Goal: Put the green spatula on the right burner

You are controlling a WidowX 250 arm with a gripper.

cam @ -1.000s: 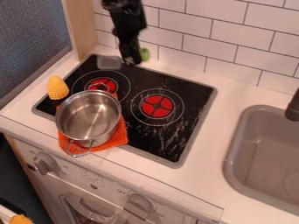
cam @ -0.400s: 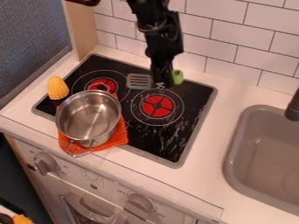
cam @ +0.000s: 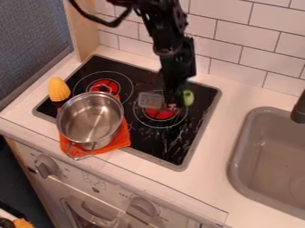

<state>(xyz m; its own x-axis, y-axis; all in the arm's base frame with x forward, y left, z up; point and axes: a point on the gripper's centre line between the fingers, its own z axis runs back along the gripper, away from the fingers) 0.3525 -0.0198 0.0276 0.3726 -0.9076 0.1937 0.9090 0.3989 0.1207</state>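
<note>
I have the arm (cam: 174,49) entering my view from the top edge, with the gripper (cam: 173,105) pointing down over the right burner (cam: 159,114) of the black stovetop (cam: 138,139). Gripper state: clamped on the green spatula (cam: 188,97). The green handle end protrudes on the image-right side of the gripper; the grey slotted blade extends on the image-left side. Spatula position: over the rear part of the right burner, blade overlapping the marked ring. I cannot tell whether the spatula touches the glass.

Adjacent items are as follows. The steel pot (cam: 90,119) stands upright on the orange cloth (cam: 122,139), at the front left of the stovetop, with a wire handle toward the front edge. The pot partly covers the ring of the left burner (cam: 102,85). The yellow corn (cam: 59,89) is at the left edge of the stovetop, near the pot. The grey sink (cam: 271,156) is set into the white counter (cam: 232,100) to the right, with the dark faucet (cam: 299,110) at its rear. Two knobs (cam: 46,166) are mounted on the front panel.
</note>
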